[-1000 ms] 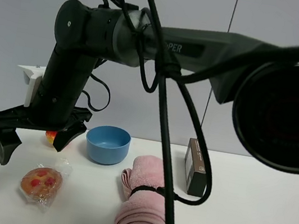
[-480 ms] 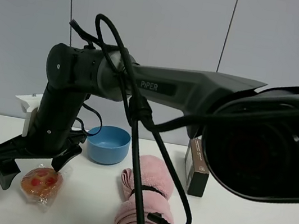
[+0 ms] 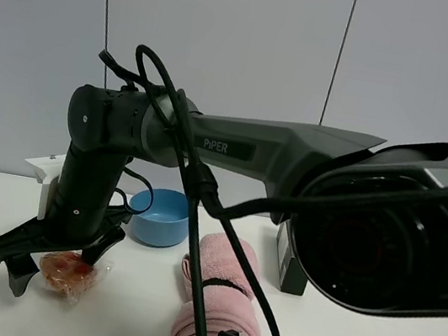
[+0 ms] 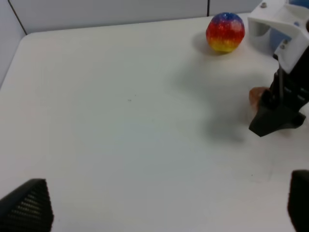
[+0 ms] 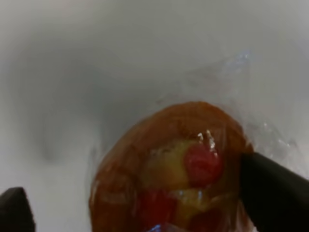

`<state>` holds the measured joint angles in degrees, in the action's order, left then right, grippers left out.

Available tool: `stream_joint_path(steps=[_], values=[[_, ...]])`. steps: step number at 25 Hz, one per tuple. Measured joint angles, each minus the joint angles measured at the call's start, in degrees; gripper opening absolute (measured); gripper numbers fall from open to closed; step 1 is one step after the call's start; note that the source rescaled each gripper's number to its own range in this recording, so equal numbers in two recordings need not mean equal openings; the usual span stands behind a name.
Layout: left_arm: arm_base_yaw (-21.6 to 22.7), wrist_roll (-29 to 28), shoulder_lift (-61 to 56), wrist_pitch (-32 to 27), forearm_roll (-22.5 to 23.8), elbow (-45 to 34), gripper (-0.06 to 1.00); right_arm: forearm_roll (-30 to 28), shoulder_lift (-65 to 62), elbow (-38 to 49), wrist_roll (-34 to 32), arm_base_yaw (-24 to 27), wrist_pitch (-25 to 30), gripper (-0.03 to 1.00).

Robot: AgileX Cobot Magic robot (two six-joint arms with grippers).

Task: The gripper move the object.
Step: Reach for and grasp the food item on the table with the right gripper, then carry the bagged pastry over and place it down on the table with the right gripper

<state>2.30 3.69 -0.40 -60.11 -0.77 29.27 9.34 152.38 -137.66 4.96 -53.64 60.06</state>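
The object, a golden-brown muffin with red bits in clear wrap (image 3: 69, 270), lies on the white table at the front left. My right gripper (image 3: 55, 265) reaches across from the right and is down at the table, open, with one finger on each side of the muffin. In the right wrist view the muffin (image 5: 169, 164) fills the space between the two black fingertips (image 5: 273, 198), and the right gripper (image 5: 145, 205) is not closed on it. The left wrist view shows a sliver of the muffin (image 4: 256, 95) behind the right gripper's finger (image 4: 276, 118). My left gripper (image 4: 161, 205) is open and empty above bare table.
A rainbow ball (image 4: 225, 32) sits beyond the muffin. A blue bowl (image 3: 161, 213) stands behind it, a rolled pink towel (image 3: 215, 303) lies in the middle, and a dark box (image 3: 288, 263) stands further right. Black cables (image 3: 197, 283) hang over the towel.
My right gripper has come down from above the table and shifted onto the muffin, so its open fingers now straddle it. The muffin has moved slightly.
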Motion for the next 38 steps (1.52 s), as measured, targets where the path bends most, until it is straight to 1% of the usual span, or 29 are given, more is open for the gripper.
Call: stream_joint_path(steps=[2, 4, 5, 7, 10, 11, 12, 14, 16, 17, 21, 24, 26, 30, 32, 37, 38], values=[[0.0, 0.0, 0.0, 0.0, 0.0, 0.0, 1.00, -1.2, 0.0, 0.0, -0.7, 0.0, 0.2, 0.73], [0.0, 0.0, 0.0, 0.0, 0.0, 0.0, 1.00, -3.1, 0.1, 0.0, -1.7, 0.0, 0.7, 0.63], [0.0, 0.0, 0.0, 0.0, 0.0, 0.0, 1.00, -4.1, 0.2, 0.0, -2.1, 0.0, 1.2, 0.60], [0.0, 0.0, 0.0, 0.0, 0.0, 0.0, 1.00, -5.2, 0.4, 0.0, -2.6, 0.0, 1.7, 0.57], [0.0, 0.0, 0.0, 0.0, 0.0, 0.0, 1.00, -5.5, 0.4, 0.0, -2.9, 0.0, 2.2, 0.55], [0.0, 0.0, 0.0, 0.0, 0.0, 0.0, 1.00, -5.5, 0.4, 0.0, -3.0, 0.0, 2.5, 0.51], [0.0, 0.0, 0.0, 0.0, 0.0, 0.0, 1.00, -5.5, 0.4, 0.0, -3.0, 0.0, 2.7, 0.45], [0.0, 0.0, 0.0, 0.0, 0.0, 0.0, 1.00, -5.5, 0.4, 0.0, -3.0, 0.0, 2.8, 0.29], [0.0, 0.0, 0.0, 0.0, 0.0, 0.0, 1.00, -5.5, 0.4, 0.0, -3.0, 0.0, 2.8, 0.08], [0.0, 0.0, 0.0, 0.0, 0.0, 0.0, 1.00, -5.5, 0.4, 0.0, -3.0, 0.0, 2.9, 0.00], [0.0, 0.0, 0.0, 0.0, 0.0, 0.0, 1.00, -5.4, 0.4, -0.1, -2.4, 0.0, 3.2, 0.00], [0.0, 0.0, 0.0, 0.0, 0.0, 0.0, 1.00, -5.3, -0.1, -1.4, -1.0, 0.0, 6.4, 0.00], [0.0, 0.0, 0.0, 0.0, 0.0, 0.0, 1.00, -5.1, -1.2, -3.8, -0.1, 0.0, 9.0, 0.00], [0.0, 0.0, 0.0, 0.0, 0.0, 0.0, 1.00, -6.5, -6.6, -9.2, -0.4, 0.0, 9.4, 0.00], [0.0, 0.0, 0.0, 0.0, 0.0, 0.0, 1.00, -8.8, -10.4, -10.8, -1.6, 0.0, 9.4, 0.00], [0.0, 0.0, 0.0, 0.0, 0.0, 0.0, 1.00, -20.8, -17.0, -11.5, -5.0, 0.2, 9.6, 0.00], [0.0, 0.0, 0.0, 0.0, 0.0, 0.0, 1.00, -22.4, -17.6, -11.5, -6.1, 0.6, 9.6, 0.00]])
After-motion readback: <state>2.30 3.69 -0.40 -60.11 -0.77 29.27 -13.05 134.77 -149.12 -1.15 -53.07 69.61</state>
